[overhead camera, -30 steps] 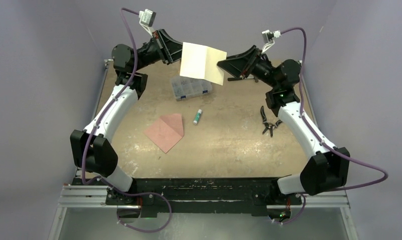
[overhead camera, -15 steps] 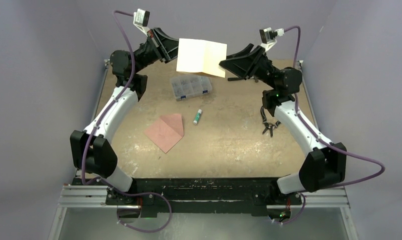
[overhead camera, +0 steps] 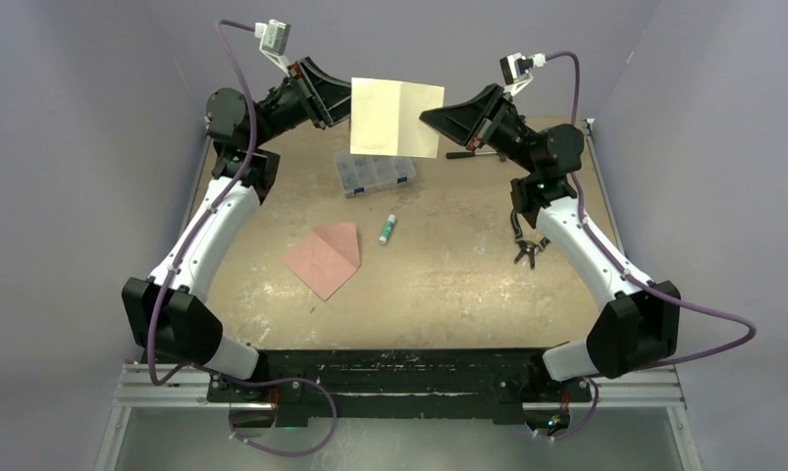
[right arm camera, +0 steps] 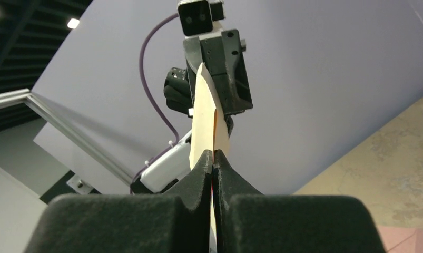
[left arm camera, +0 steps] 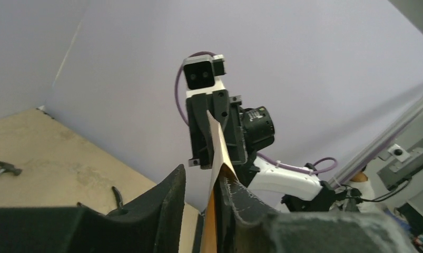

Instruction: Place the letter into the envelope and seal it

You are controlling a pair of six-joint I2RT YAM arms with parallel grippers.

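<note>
One letter [overhead camera: 396, 117] hangs upright in the air above the far part of the counter [overhead camera: 448, 285]. The right tool [overhead camera: 428, 118] is clenched on its right edge; the left tool [overhead camera: 344, 104] stands released, its fingers apart around the left edge. The envelope [overhead camera: 323, 257] lies flat nearer, left of centre.

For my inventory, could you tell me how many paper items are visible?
2: the letter, held up in the air; the envelope, flat on the table left of the glue stick. None seems hidden.
</note>
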